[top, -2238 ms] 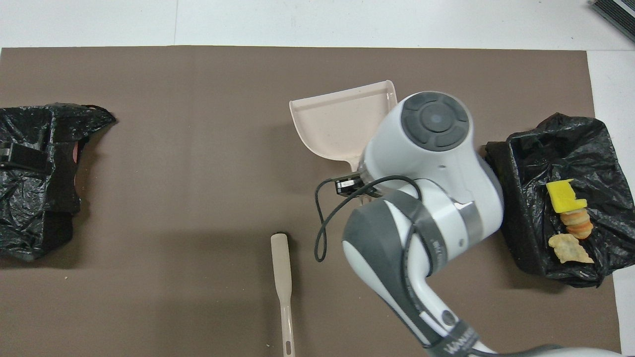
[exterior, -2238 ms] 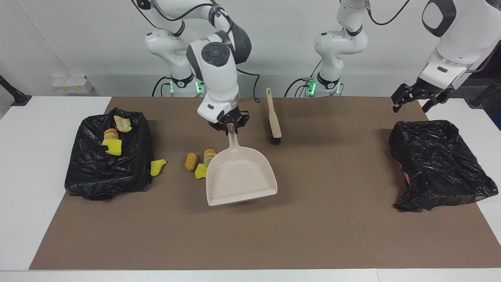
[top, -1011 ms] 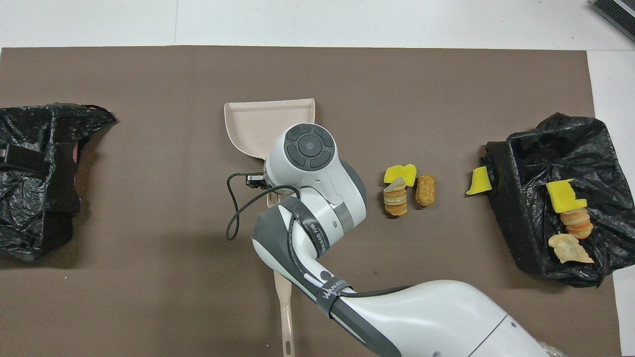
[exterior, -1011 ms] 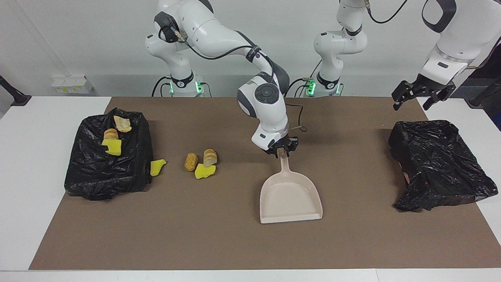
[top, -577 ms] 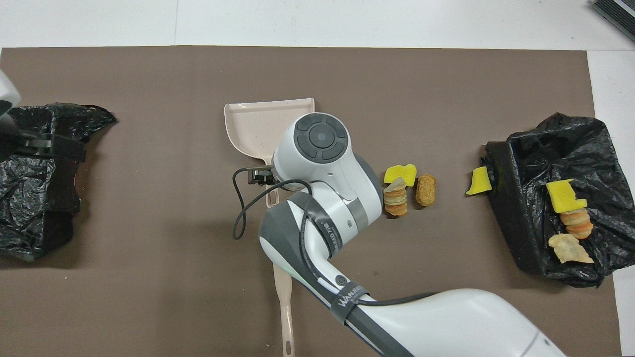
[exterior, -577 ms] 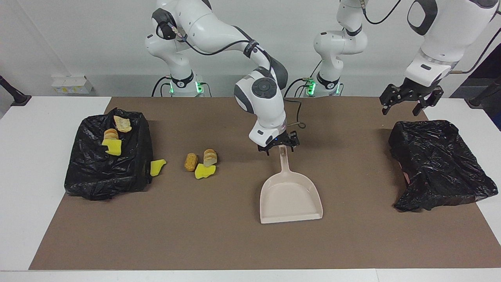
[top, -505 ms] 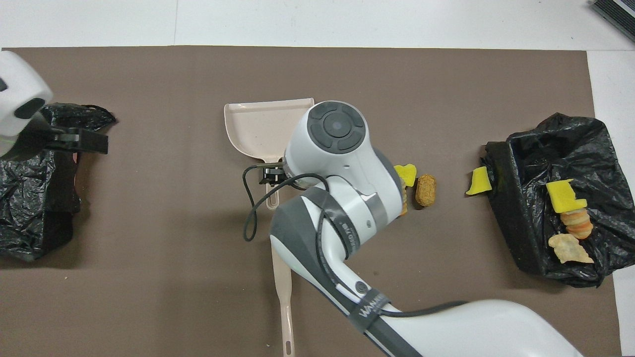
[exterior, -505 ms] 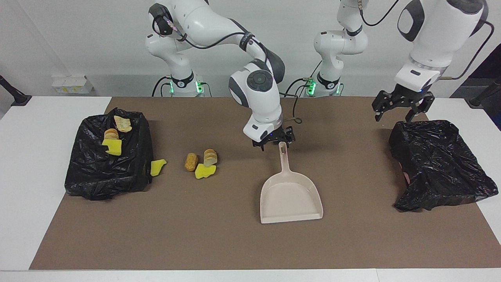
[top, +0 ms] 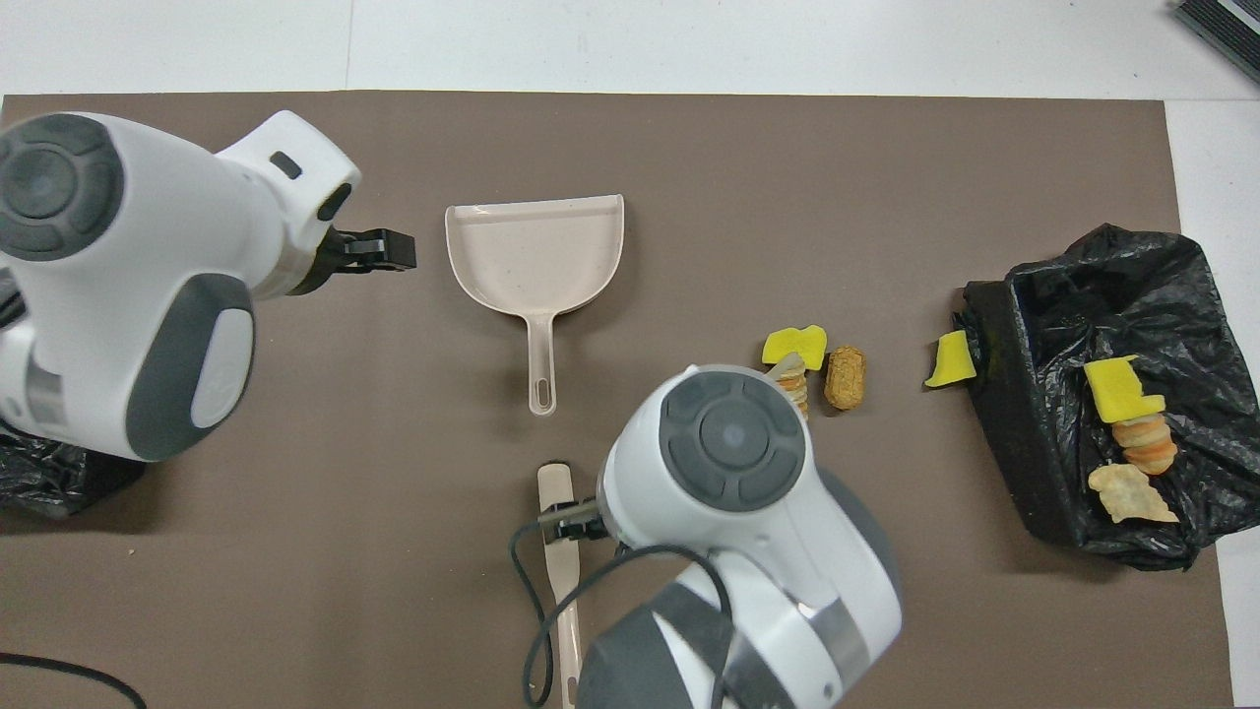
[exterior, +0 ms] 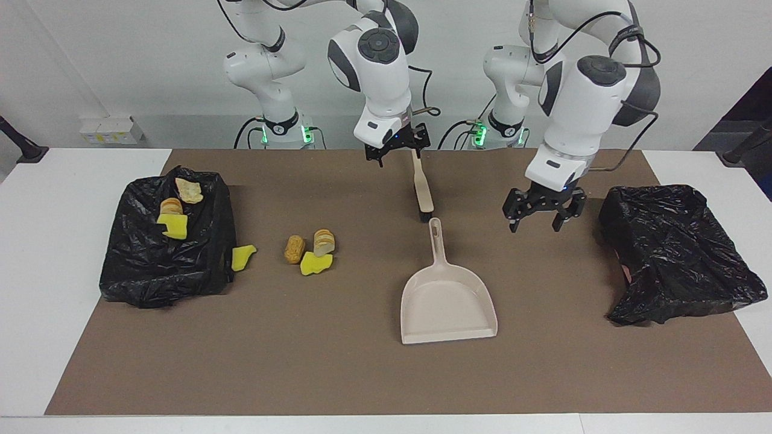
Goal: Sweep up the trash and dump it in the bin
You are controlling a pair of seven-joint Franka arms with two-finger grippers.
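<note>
Brush (exterior: 422, 181) handle partly hidden under spread-fingered right gripper (exterior: 397, 149), dustpan (exterior: 447, 301) released, left gripper (exterior: 538, 211) spread, empty.

Dustpan (top: 535, 252) lies flat on the mat (top: 689, 158), brush (top: 559, 551) nearer the robots.

Both my arms: glossy white rounded shells, dark grey bands at the joints, round dark grey caps with a ring of segments on the joint ends. Left gripper (exterior: 538, 217): black, boxy, two short fingers; blue light on the white flange above it. Right gripper (exterior: 398, 149): same black build, blue light too. Black cables loop loose along both forearms and wrists. Green lights glow at both bases, which carry dark collars. Grey lettering on the right forearm band, unreadable.
</note>
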